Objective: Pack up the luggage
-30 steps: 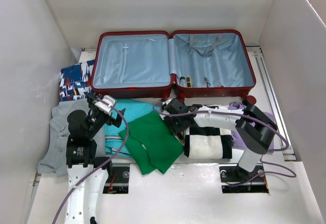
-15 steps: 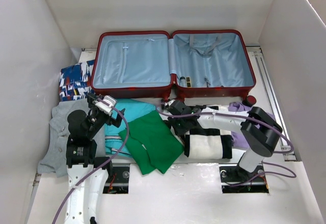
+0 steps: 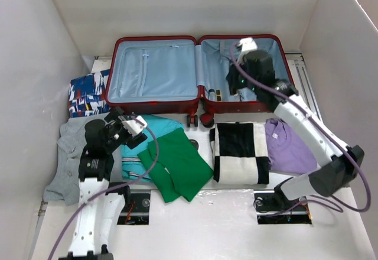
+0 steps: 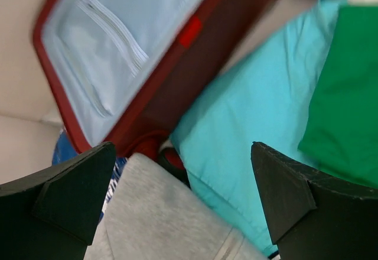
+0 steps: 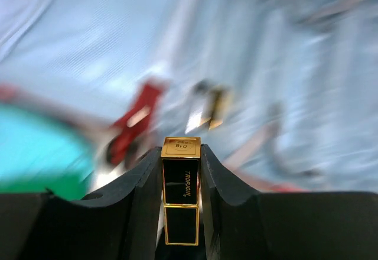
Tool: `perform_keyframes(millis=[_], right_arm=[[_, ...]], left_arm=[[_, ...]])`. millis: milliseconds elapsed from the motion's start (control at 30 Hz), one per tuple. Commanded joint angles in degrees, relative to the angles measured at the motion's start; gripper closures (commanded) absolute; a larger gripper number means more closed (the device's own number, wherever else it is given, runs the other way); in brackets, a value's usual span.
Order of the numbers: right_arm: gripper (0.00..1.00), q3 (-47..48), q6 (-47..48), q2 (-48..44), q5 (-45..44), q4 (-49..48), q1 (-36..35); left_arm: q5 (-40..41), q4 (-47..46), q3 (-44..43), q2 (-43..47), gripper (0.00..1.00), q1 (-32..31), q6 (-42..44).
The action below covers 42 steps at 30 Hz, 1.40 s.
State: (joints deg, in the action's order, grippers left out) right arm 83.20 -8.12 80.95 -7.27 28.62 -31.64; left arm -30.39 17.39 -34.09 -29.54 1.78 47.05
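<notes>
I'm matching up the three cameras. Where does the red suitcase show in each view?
Top external: the suitcase lies open across the upper middle.
Left wrist: one half of the suitcase at upper left, red wall and zipped blue lining.
Right wrist: the suitcase is the blurred blue lining behind the held lipstick.
Shared landmark: the turquoise shirt, beside the suitcase's near wall.

Plain white panel walls (image 3: pixel 177 6) box me in on three sides. My flat white counter (image 3: pixel 207 230) is evenly lit.
</notes>
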Motion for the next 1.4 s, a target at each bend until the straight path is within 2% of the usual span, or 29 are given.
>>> perform_keyframes(millis=[0, 33, 133, 300, 533, 767, 867, 900, 1033, 1200, 1367], right_arm=[[1.0, 3.7, 6.2, 7.0, 1.9, -2.9, 6.5], [1.0, 6.4, 6.7, 11.6, 3.0, -3.4, 9.5], [1.0, 11.5, 8.2, 19.6, 5.2, -3.9, 12.6], [1.0, 21.8, 8.2, 35.1, 7.2, -0.7, 15.7], [1.0, 22.4, 4.4, 43.6, 10.0, -3.8, 16.3], [1.0, 19.7, -1.5, 46.4, 12.6, -5.9, 16.8], [0.88, 19.2, -1.5, 46.9, 11.9, -5.9, 16.8], [0.66, 18.6, -2.2, 46.9, 11.1, -5.9, 16.8], [0.29, 17.0, -2.7, 44.6, 11.1, -5.9, 16.8], [0.25, 16.5, -0.3, 38.8, 11.1, -5.9, 17.3], [0.23, 14.2, 8.1, 25.6, 9.5, -4.7, 13.0]], left_arm=[[5.1, 3.4, -0.3, -4.9, 0.03, -1.2, 14.1], [7.1, 4.1, -0.3, -6.6, 0.04, -1.3, 17.6], [8.2, 4.1, -0.3, -7.8, 0.04, -1.3, 21.0], [10.0, 2.2, 0.3, -9.0, 0.04, -1.3, 20.3], [10.4, -0.6, 1.0, -12.7, 0.03, -1.3, 13.6], [10.4, -1.3, -0.9, -16.0, 0.03, -1.3, 10.5], [11.0, -1.8, -0.9, -16.0, 0.03, -1.3, 10.5], [11.0, -1.8, -0.4, -15.5, 0.03, -1.3, 10.5], [11.0, -1.8, -0.4, -14.9, 0.03, -1.3, 10.5], [9.7, -1.8, -0.4, -13.8, 0.02, -1.3, 10.0], [8.6, -1.8, -0.4, -12.0, 0.01, -1.3, 9.4]])
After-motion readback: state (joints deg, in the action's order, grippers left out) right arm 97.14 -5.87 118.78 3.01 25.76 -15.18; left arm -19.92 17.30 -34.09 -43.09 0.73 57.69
